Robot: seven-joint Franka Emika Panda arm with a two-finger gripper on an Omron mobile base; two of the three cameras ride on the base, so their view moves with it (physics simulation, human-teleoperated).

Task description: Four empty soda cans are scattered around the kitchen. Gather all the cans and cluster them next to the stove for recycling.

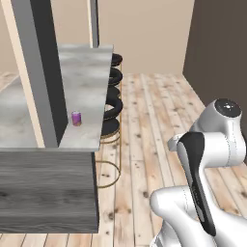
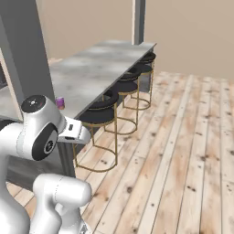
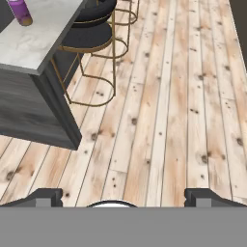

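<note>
1. A small upright purple soda can with a silvery top (image 1: 76, 118) stands on the pale marble-topped bench (image 1: 82, 77), near the bench's front end and close to the edge that faces the stools.
2. In the left base view the can sits just right of a tall grey post (image 1: 41, 72) that rises from the bench top; they are near each other but not touching.
3. From the right base view the same can (image 2: 60, 103) peeks out just behind the robot's white wrist joint, with the bench (image 2: 96, 68) stretching away behind it.
4. In the hand view the can (image 3: 20, 11) appears at the upper left corner, on the bench corner (image 3: 34, 46), upright.
5. The hand (image 3: 123, 197) hangs over the light plank floor (image 3: 183, 96), well apart from the can. Its two dark fingertips (image 3: 43, 197) stand at their widest, far to either side, and nothing lies between them.
6. A row of black round-seated stools with thin gold metal frames (image 2: 103, 116) lines the bench's outer side, tucked partly under the overhang.
7. The bench base is dark grey wood-grain panelling (image 1: 46, 193).
8. Beige walls (image 2: 192, 32) close off the room behind the bench.
</note>
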